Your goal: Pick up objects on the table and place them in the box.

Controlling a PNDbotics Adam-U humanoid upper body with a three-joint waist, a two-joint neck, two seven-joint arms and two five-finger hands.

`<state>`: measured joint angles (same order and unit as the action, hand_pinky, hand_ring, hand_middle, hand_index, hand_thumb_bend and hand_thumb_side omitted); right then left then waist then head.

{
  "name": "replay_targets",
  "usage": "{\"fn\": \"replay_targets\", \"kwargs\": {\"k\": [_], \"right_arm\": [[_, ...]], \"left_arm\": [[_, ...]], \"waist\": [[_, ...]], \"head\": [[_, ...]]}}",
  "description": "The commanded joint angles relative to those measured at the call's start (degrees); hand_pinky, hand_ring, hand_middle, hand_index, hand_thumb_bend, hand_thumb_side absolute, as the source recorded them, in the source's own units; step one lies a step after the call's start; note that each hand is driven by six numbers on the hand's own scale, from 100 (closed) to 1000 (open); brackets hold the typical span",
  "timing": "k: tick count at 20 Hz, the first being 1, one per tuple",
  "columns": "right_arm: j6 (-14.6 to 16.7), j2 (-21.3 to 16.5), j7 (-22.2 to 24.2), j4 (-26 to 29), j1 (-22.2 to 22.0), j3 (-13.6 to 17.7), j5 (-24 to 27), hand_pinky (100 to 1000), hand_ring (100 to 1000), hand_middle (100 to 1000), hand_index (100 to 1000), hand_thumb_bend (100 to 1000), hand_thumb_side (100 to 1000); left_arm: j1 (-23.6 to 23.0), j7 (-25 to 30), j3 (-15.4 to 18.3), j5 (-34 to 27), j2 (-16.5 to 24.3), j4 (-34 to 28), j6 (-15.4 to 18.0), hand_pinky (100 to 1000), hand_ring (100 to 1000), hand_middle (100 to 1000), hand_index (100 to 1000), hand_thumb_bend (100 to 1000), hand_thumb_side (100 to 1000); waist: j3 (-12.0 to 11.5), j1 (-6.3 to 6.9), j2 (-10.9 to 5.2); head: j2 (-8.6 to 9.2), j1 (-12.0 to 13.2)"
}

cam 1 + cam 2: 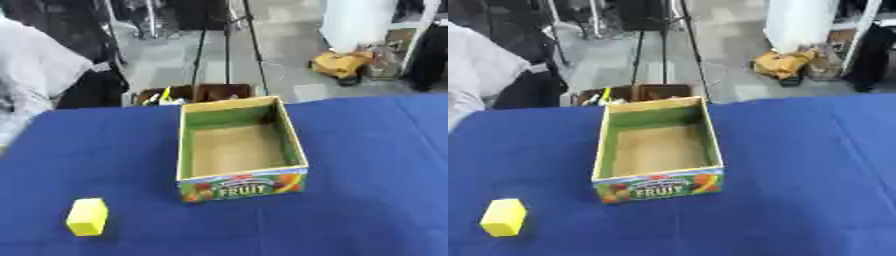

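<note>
Box (241, 185) open, nothing inside; yellow block (87, 216) well apart.

Even, fairly bright light falls from above; both views are soft and blurred throughout. The open cardboard fruit box (241, 147) shades its inner walls, darkest toward 12 o'clock.

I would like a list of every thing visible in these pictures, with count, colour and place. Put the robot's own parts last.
box: one, open cardboard, green inside walls, FRUIT label on near side, nothing inside, table centre.
block: one, yellow, near left of the table, apart from the box.
table cloth: one, blue, covers the table.
tripod: one, black, on the floor behind the table.
yellow item: one, on the floor, far right.
robot hands: none in view.
</note>
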<state>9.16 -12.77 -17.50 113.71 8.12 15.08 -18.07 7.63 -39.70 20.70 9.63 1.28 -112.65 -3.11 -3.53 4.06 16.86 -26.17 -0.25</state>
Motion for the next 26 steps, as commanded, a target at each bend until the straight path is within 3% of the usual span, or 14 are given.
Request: {"fn": "replay_targets", "kwargs": {"k": [1,26], "right_arm": [[-0.64,-1.29,-0.56,0.89,0.49,0.06,-0.71,680,810,610,780,100,716],[-0.82,-1.44,0.77,0.89,0.61,-0.03,-2.54,695,819,607,773,100,725]], "left_arm": [[0.38,-0.06,-0.11,-0.38,0.30,-0.64,0.32,397,393,433,660,100,768],[0.05,1.23,-0.16,-0.41,0.24,-0.45,0.96,409,413,464,695,100,791]], "waist": [[0.00,-0.06,-0.50],[0.28,0.76,1.21]], "head": [[-1.49,0.56],[-7.34,1.75]]}}
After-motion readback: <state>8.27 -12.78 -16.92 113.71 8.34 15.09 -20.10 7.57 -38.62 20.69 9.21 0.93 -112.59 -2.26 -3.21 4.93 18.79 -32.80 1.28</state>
